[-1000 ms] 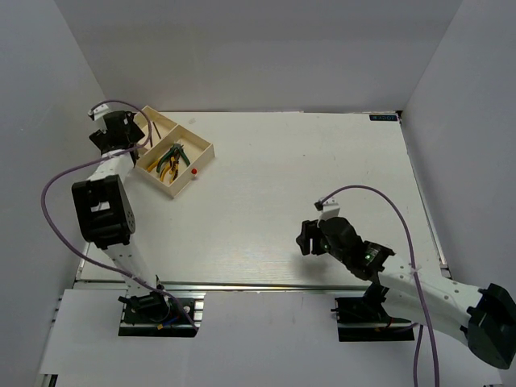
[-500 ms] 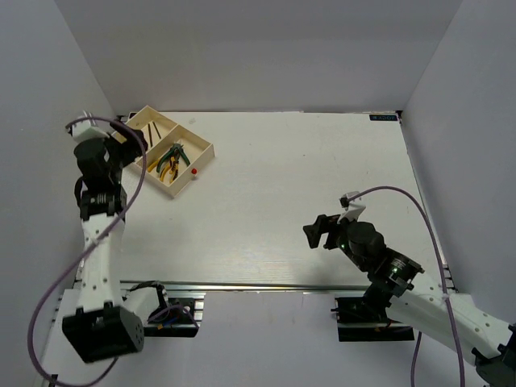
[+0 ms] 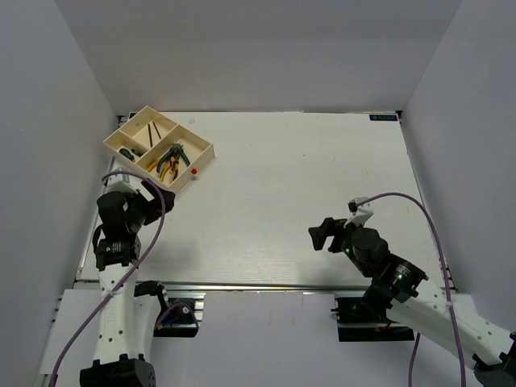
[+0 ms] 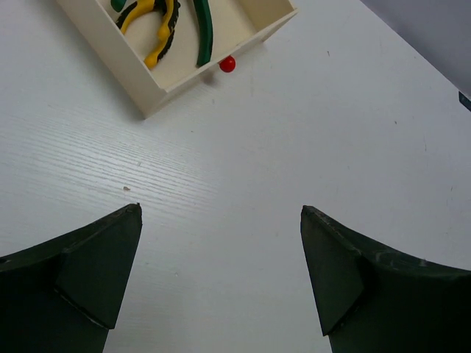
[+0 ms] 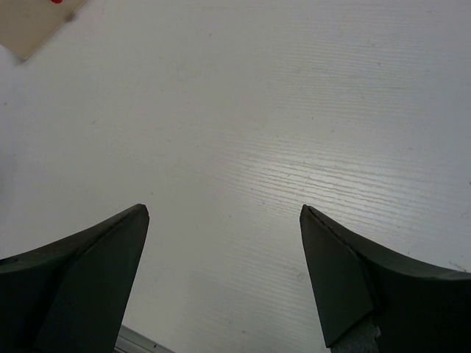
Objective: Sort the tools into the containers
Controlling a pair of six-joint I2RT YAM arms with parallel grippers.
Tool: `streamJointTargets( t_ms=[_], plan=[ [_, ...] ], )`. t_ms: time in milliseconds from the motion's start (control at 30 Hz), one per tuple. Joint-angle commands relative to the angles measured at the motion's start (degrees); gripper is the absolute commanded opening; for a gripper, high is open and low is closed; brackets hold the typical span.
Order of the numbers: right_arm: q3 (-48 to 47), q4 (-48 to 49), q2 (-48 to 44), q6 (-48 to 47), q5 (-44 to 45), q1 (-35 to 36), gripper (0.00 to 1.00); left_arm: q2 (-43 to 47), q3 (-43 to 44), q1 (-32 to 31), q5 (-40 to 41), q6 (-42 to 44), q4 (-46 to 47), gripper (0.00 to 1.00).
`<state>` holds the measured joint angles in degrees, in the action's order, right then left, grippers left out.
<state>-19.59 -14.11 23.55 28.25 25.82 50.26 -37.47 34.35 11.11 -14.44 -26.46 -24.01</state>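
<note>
The cream tray [image 3: 185,129] sits at the table's far left corner. Pliers with yellow and green handles [image 3: 169,158] lie in its right compartment. Dark hex keys [image 3: 151,133] and a green-handled screwdriver [image 3: 126,151] lie in the left ones. My left gripper [image 3: 155,196] hangs open just short of the tray's near corner, holding nothing. In the left wrist view the left gripper [image 4: 221,210] is over bare table, with the tray [image 4: 176,81] and pliers [image 4: 154,26] ahead. My right gripper [image 3: 326,233] is open and empty at the near right. The right gripper [image 5: 224,209] is also over bare table.
A tiny red knob [image 3: 194,171] sticks out from the tray's right wall; it shows as the red knob [image 4: 227,64] in the left wrist view. Grey walls enclose the white table on three sides. A metal rail runs along the near edge.
My left arm has drawn back from over the tray toward the near edge, gripper open. My right gripper has risen slightly and its jaws have widened.
</note>
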Motion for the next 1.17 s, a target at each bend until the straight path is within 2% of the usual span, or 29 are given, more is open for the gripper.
streamJointTargets(
  t_ms=[0, 333, 567, 1133],
  plan=[
    [0.61, -0.66, -1.22, 1.98, 2.74, 0.1, 0.89, 2.23, 2.13, -0.04, -2.26, 1.93, -4.1, 0.98],
    [4.39, -0.92, -7.29, 2.34, 4.85, 0.1, 0.89, 1.88, -1.92, 0.49, -7.97, -1.32, -0.78, 0.98],
    [5.18, -1.27, -10.89, 1.9, 4.67, 0.1, 0.89, 1.7, 0.1, 0.49, -6.05, -0.09, -3.32, 0.98],
    [5.88, -0.48, -11.16, 1.11, 3.53, 0.19, 0.89, 0.21, -0.69, 1.01, -7.27, -0.79, -1.74, 0.98]
  ],
)
